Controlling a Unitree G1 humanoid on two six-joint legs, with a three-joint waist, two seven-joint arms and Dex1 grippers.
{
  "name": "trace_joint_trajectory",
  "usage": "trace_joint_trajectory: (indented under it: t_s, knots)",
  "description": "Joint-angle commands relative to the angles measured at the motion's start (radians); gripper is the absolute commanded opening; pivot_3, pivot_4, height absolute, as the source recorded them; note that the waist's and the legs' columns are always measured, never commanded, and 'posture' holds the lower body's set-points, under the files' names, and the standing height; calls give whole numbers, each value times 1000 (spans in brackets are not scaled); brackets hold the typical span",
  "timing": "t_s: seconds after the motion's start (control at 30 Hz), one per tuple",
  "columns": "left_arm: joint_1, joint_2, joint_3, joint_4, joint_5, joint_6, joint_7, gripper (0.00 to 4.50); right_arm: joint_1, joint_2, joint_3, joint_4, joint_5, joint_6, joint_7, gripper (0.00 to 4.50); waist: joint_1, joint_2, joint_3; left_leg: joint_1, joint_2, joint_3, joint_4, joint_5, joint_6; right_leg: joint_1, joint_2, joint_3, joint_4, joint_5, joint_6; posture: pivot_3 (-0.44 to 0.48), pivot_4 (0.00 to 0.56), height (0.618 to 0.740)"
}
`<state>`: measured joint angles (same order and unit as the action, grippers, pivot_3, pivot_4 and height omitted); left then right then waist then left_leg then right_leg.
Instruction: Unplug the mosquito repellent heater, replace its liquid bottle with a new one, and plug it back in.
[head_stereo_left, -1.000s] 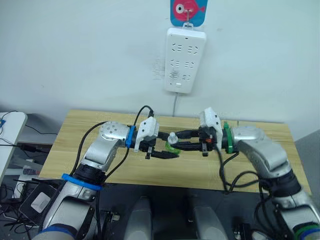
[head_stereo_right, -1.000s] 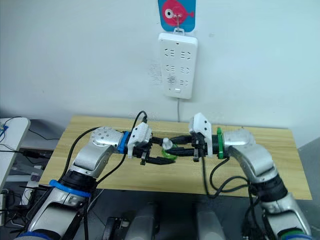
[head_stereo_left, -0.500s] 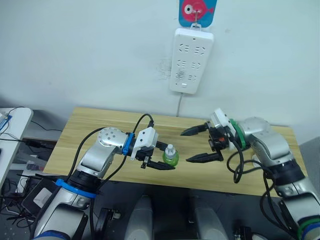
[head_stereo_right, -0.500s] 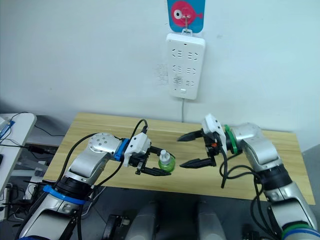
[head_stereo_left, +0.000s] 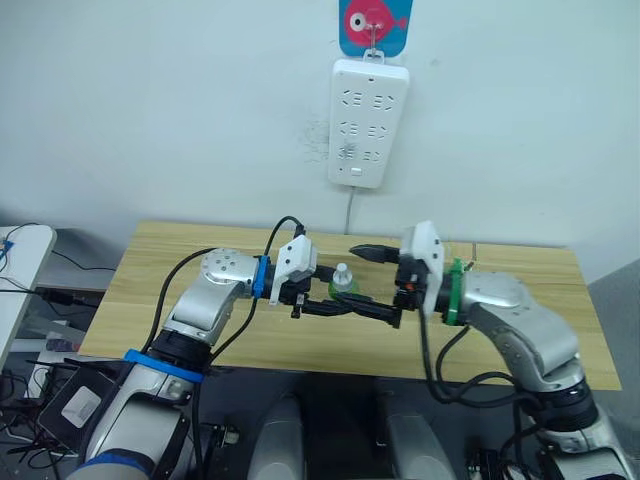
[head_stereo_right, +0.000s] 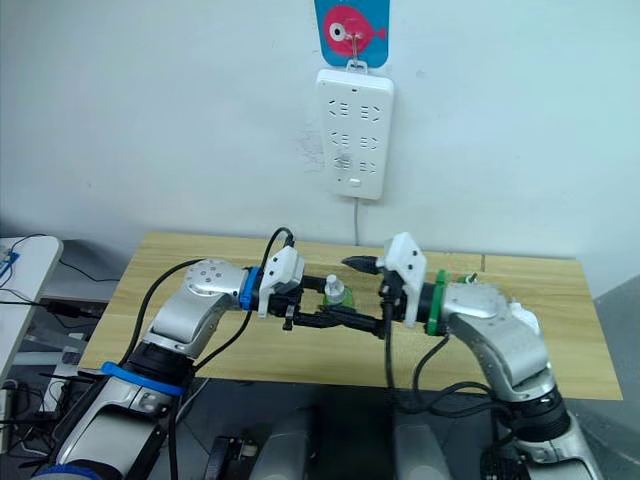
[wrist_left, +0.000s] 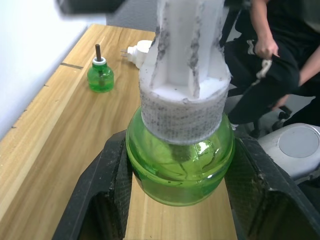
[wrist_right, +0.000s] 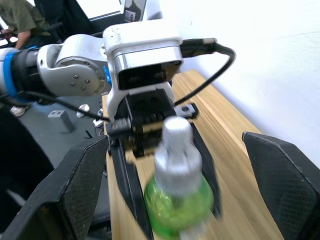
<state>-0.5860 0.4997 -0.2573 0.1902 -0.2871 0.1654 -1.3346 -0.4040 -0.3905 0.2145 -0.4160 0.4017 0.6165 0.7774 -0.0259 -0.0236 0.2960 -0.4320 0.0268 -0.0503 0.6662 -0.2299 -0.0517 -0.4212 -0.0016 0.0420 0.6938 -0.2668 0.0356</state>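
Observation:
A green liquid bottle (head_stereo_left: 343, 287) with a white ribbed cap (wrist_left: 184, 100) is held above the wooden table (head_stereo_left: 160, 290), and my left gripper (head_stereo_left: 336, 302) is shut on its round body. My right gripper (head_stereo_left: 369, 282) faces it from the right, open wide, one finger above and one below the bottle, touching neither. Farther along the table, in the left wrist view, stands a second green bottle (wrist_left: 100, 76) with a dark wick. The white mosquito repellent heater (wrist_left: 138, 50) lies beside it, prongs out.
A white power strip (head_stereo_left: 368, 122) hangs on the wall under a fish-shaped hook (head_stereo_left: 375, 22), its cable running down behind the table. A seated person (wrist_left: 272, 55) is past the table's far end in the left wrist view.
The right gripper let go at the bottle's cap and opened wide. It is now open, on either side of the bottle. The left grip is unchanged.

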Motion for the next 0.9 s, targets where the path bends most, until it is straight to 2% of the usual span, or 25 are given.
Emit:
trace_joint_trajectory:
  t_s: [0.03,0.13,0.33,0.5,0.6,0.9]
  knots:
    - [-25,-21,4,-3,1,-19,-2,2249,-42,39,34,53,-70,-65,-57,4463,1,0,-1,0,0,0,0,0,0,0,0,0,0,0,0,12,228,740]
    - [-30,-27,5,-6,2,-15,-4,2249,-58,50,28,97,-105,-96,-83,4463,1,0,-1,0,0,0,0,0,0,0,-1,0,0,0,0,14,226,740]
    - [-16,-18,12,-17,3,-16,-11,2249,-48,-20,-32,95,-104,-103,-63,4463,0,0,-2,0,0,0,-1,0,0,0,-1,0,0,0,0,17,226,740]
    - [-3,-6,18,-30,-1,-10,-10,2249,-9,-129,-130,8,16,-32,15,4463,1,0,-2,0,0,0,-1,0,0,0,-1,0,-1,0,0,24,227,740]
    - [2,-3,21,-35,-2,-9,-8,2249,4,-164,-144,-39,111,25,69,4463,0,0,-2,0,0,0,-1,0,0,0,-1,0,-1,0,0,28,226,740]
    - [-4,-6,23,-41,-2,-7,-9,2249,-63,-31,-11,0,62,1,7,4463,-3,0,-4,0,0,0,-1,0,0,0,1,0,0,0,0,38,218,740]
